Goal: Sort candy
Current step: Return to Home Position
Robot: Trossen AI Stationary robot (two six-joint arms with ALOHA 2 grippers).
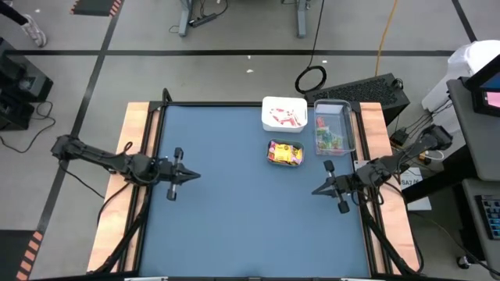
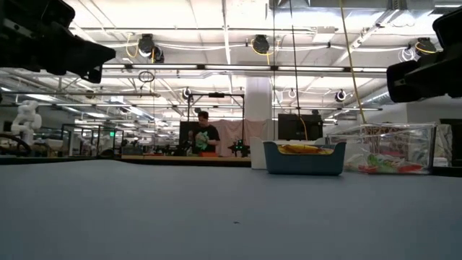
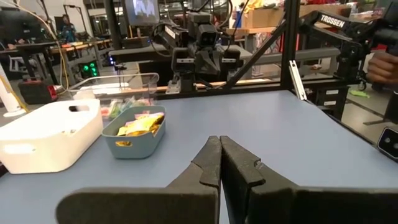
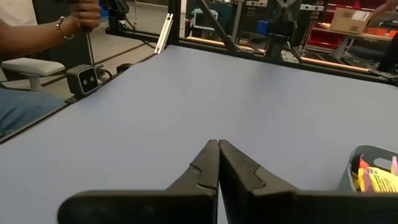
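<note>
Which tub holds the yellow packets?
The teal tub, nearest the table's middle; the white tub holds pink-white sticks, the clear bin green and red pieces.

1. Grey floor (image 1: 234,31) with black tape lines (image 1: 234,52) surrounds the blue tabletop (image 1: 234,226).
2. Round lamps (image 2: 260,45) and strip lights hang from the ceiling (image 2: 216,14).
3. Beyond the left fingers (image 3: 208,168) stand black frame posts (image 3: 288,43) and a lit screen (image 3: 142,9).

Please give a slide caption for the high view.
The left gripper and right gripper wait with jaws shut; candy lies in the white bin, teal bin and clear bin.
</note>
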